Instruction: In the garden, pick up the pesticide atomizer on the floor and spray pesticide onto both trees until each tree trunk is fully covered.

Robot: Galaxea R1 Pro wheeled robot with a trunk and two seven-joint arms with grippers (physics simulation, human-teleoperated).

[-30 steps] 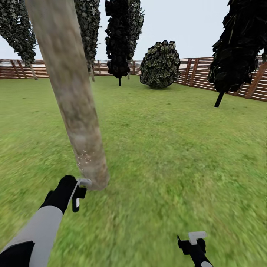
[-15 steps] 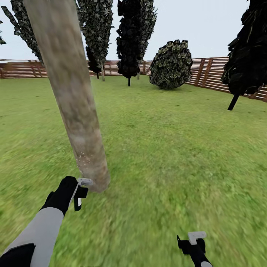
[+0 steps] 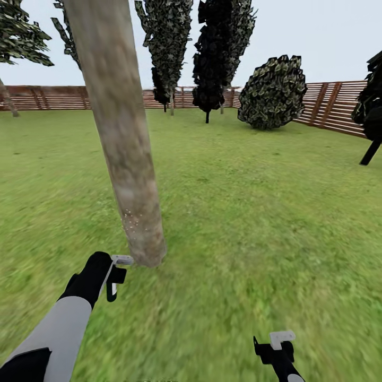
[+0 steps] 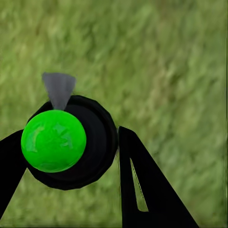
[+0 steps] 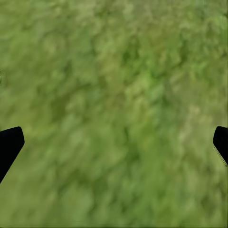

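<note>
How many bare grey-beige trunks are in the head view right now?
2. One thick tree trunk stands close ahead of the left gripper; a second trunk leans at the far left by the fence. Others may lie outside the frame.

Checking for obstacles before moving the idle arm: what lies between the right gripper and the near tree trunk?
Bare grass lawn: the head view shows nothing between the right gripper and the tree trunk.

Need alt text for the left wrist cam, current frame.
The left gripper holds the pesticide atomizer, a round black body with a bright green cap facing the camera, between its two black fingers. A small grey wedge juts from the atomizer's far side. Blurred green grass lies behind.
</note>
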